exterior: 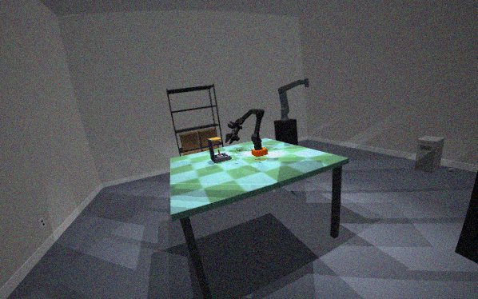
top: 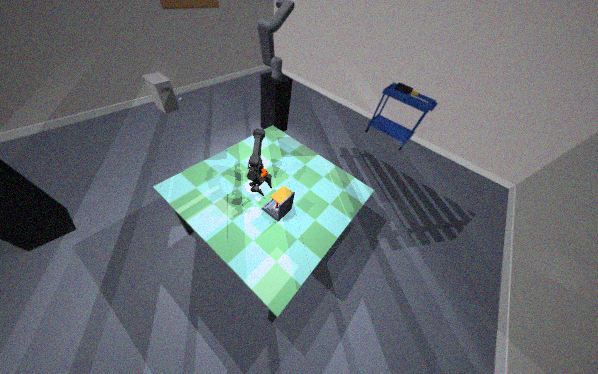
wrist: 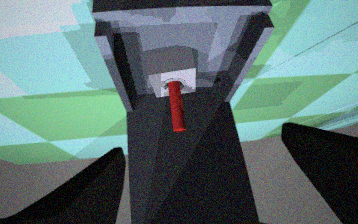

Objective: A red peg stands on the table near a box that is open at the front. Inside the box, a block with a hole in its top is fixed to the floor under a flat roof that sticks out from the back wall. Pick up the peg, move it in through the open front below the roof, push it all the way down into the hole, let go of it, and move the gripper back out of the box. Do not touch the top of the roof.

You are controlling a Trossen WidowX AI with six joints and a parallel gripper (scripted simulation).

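The red peg [top: 277,204] [exterior: 218,153] [wrist: 177,107] stands upright in the box, its lower end in the hole of the pale block [wrist: 159,86]. A good length of it shows above the block; how deep it sits cannot be told. The grey box [top: 287,207] [exterior: 212,152] [wrist: 150,175] stands on the table, with the flat yellow-orange roof [top: 282,194] [exterior: 215,139] above the peg. My gripper [top: 267,190] [exterior: 229,141] [wrist: 204,142] is wide open and empty. It is outside the box, in front of its open side and raised above the table, with its fingers apart.
The checkered table [top: 277,295] [exterior: 256,176] carries the arm's orange base [top: 264,172] [exterior: 259,152] and the box. The box's side walls flank the peg in the wrist view. A blue cart [top: 410,97], a shelf [exterior: 191,89] and another arm on a pedestal [top: 275,100] [exterior: 285,132] stand beyond the table.
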